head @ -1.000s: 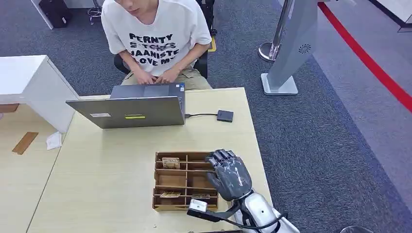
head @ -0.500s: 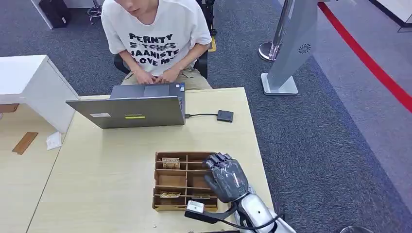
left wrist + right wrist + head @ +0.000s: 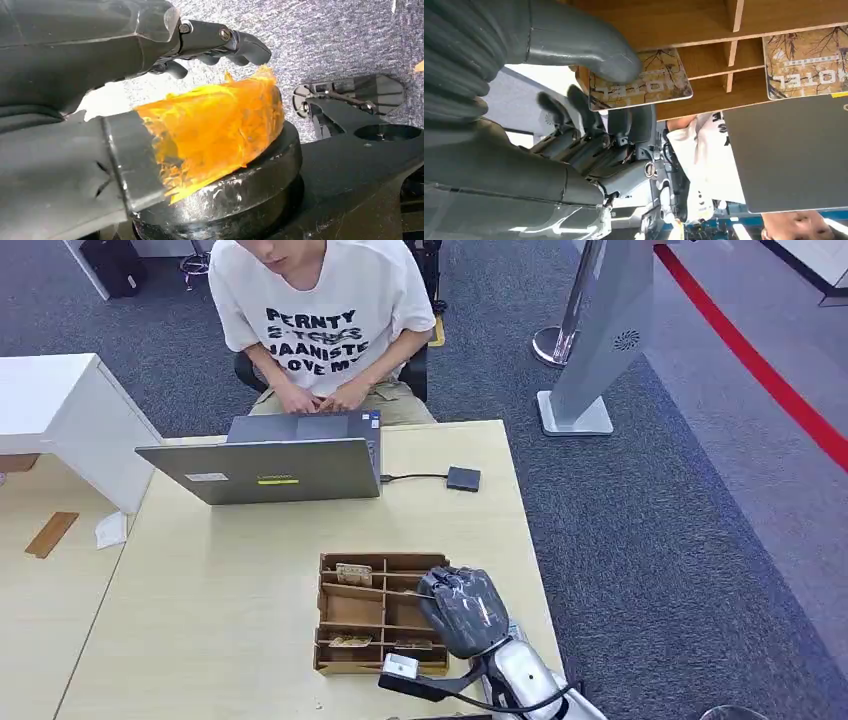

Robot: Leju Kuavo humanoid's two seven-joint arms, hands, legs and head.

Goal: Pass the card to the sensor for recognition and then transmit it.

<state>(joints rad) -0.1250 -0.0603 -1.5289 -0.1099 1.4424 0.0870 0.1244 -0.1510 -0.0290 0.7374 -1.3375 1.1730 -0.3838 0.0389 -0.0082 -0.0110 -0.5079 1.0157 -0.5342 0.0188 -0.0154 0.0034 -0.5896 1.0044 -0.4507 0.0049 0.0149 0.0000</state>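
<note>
head: right hand sat over the right side of the wooden tray on the table; sensor lay beside the laptop, person behind.
left wrist: left hand empty, fingers loosely spread.
right wrist: thumb pressed on card, fingers under it, card gripped at the tray; second card in a neighbouring slot.

Right hand — dark grey, ribbed cover; silver forearm.
</note>
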